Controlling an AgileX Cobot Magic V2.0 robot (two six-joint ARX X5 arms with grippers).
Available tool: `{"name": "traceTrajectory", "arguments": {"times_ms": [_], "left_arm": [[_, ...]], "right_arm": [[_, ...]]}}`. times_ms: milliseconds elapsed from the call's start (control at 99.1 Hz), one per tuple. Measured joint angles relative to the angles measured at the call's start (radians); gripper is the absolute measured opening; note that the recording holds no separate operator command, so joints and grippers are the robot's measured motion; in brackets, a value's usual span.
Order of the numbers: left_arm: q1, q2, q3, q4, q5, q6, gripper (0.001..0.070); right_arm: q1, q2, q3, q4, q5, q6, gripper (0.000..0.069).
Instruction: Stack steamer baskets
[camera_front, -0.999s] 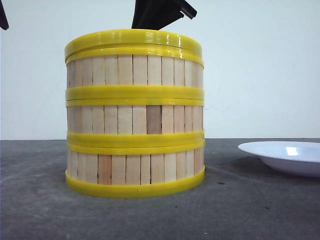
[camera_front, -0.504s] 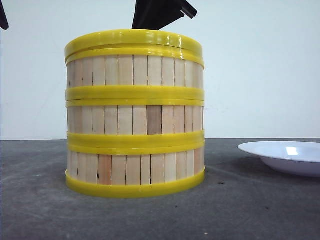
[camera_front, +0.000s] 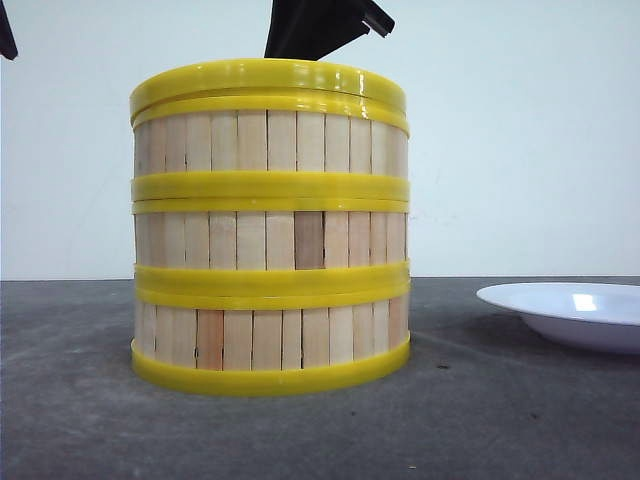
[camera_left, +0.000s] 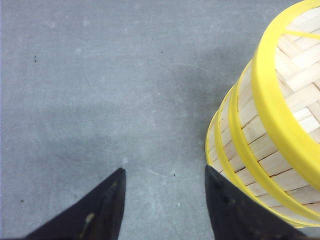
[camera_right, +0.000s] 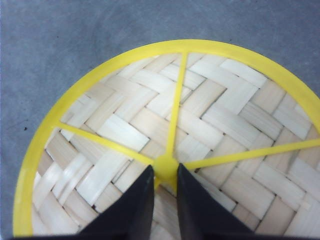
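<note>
Three steamer baskets stand stacked on the table: bottom (camera_front: 268, 338), middle (camera_front: 268, 238) and top (camera_front: 268, 145). A woven-bamboo lid (camera_front: 268, 75) with a yellow rim sits on the top basket. In the right wrist view my right gripper (camera_right: 165, 168) is over the lid (camera_right: 120, 135), its fingers pressed against both sides of the yellow knob (camera_right: 165, 163). In the front view only its black body (camera_front: 320, 25) shows above the stack. My left gripper (camera_left: 165, 172) hangs open over bare table beside the stack (camera_left: 250, 140), holding nothing.
A white plate (camera_front: 570, 312) lies on the grey table (camera_front: 500, 420) to the right of the stack. A bit of the left arm (camera_front: 5, 35) shows at the upper left edge. A pale wall stands behind the table.
</note>
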Motion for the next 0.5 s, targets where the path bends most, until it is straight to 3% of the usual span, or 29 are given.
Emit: {"name": "traceTrajectory", "arguments": {"times_ms": [504], "left_arm": [[0.0, 0.0, 0.0, 0.0, 0.0, 0.0, 0.0296]], "right_arm": [[-0.015, -0.002, 0.0, -0.008, -0.004, 0.0, 0.0051]]}}
